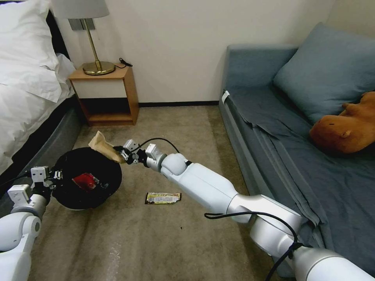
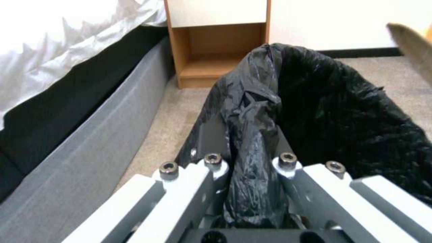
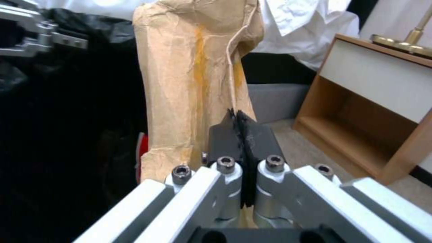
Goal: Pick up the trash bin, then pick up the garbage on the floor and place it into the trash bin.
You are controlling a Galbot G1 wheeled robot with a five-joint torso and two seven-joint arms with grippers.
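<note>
- Three views reach us, and only our head view takes in the whole floor: the flat dark-and-gold snack wrapper (image 1: 163,198) lies on the beige carpet (image 1: 117,242), just beside our right arm and near the bin.
- Our head view also shows the crumpled red-and-white wrapper (image 1: 86,180) lying inside the low round trash bin lined with crinkly black plastic (image 1: 86,177), which hangs clear of the carpet beside the grey bed base (image 1: 50,144).
- Our left wrist view shows what the head view cannot: our left gripper (image 2: 249,175) has its fingers closed on a bunched fold of the black liner at the bin's rim (image 2: 315,101).
- Our right wrist view shows our right gripper (image 3: 238,135) with its dark pads pressed together on the lower edge of the crumpled tan paper bag (image 3: 193,77), which stands upright and carries an orange stain.
- From the head view, that paper bag (image 1: 104,147) sits at the bin's far rim, above the opening, held by our right gripper (image 1: 124,155).
</note>
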